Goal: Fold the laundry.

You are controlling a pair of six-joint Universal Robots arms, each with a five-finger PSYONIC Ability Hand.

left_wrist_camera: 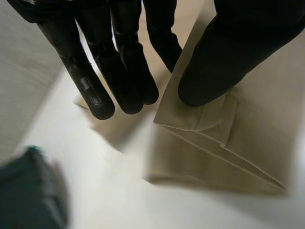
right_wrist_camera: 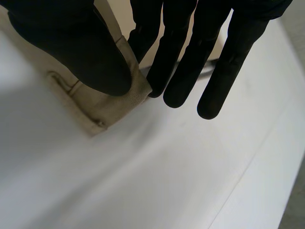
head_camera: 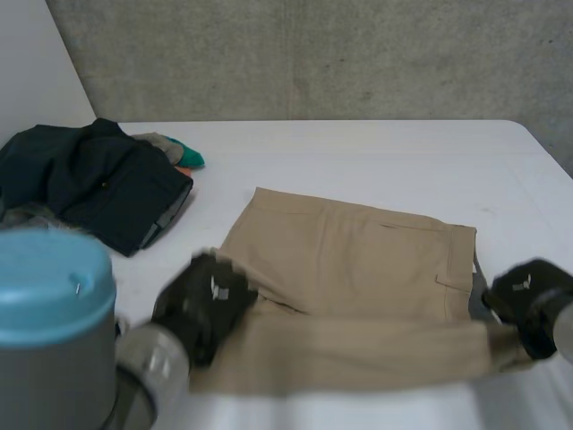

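Tan trousers (head_camera: 349,269) lie spread on the white table (head_camera: 376,152), their near edge lifted off it. My left hand (head_camera: 204,300) holds the near left corner; in the left wrist view its thumb (left_wrist_camera: 224,62) presses the tan cloth (left_wrist_camera: 228,138) against the fingers (left_wrist_camera: 128,71). My right hand (head_camera: 528,300) holds the near right corner by the waistband. There its thumb (right_wrist_camera: 81,52) pinches the tan waistband (right_wrist_camera: 112,102) against the fingers (right_wrist_camera: 176,62).
A heap of dark clothes (head_camera: 94,179) with a green piece (head_camera: 186,154) lies at the table's far left. A grey concrete wall (head_camera: 313,54) stands behind the table. Bare table lies to the right and beyond the trousers.
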